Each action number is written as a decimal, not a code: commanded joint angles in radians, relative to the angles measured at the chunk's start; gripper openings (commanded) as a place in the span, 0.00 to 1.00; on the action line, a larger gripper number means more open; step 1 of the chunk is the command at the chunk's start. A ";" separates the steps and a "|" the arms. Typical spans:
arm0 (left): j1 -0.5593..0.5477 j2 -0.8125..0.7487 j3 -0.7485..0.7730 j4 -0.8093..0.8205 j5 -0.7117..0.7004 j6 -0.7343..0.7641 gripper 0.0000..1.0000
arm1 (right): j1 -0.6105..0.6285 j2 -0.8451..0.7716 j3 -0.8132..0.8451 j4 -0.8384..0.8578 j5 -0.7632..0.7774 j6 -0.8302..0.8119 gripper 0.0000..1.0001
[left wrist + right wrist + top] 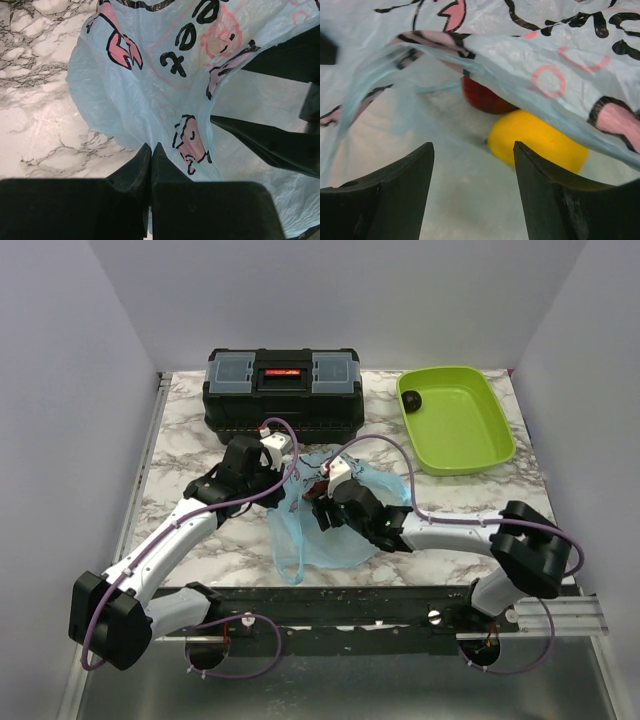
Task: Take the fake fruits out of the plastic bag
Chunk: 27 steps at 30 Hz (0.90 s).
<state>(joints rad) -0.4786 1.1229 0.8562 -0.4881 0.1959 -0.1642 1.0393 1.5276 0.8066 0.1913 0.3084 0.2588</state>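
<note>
Right jaws gape inside the plastic bag [520, 65], yellow fruit [540, 145] just beyond; left jaws clamp its edge.

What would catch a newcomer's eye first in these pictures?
The light-blue plastic bag with pink cartoon prints lies mid-table, its edge pinched by the shut left fingers. The open right fingers face into its mouth, where a yellow fruit and a red fruit lie. At the back right, a lime-green tray holds one dark fruit.
</note>
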 commanded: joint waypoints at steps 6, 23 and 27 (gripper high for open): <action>0.007 -0.003 0.027 0.010 0.018 -0.006 0.00 | -0.008 0.174 0.050 0.286 0.165 -0.149 0.75; 0.007 -0.003 0.027 0.012 0.035 -0.009 0.00 | -0.067 0.344 0.147 0.387 0.076 -0.188 0.82; 0.008 -0.005 0.027 0.010 0.033 -0.009 0.00 | -0.068 0.376 0.156 0.382 0.074 -0.180 0.81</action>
<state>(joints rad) -0.4774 1.1229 0.8566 -0.4877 0.1997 -0.1665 0.9771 1.8606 0.9348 0.5472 0.4011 0.0799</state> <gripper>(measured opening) 0.003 0.815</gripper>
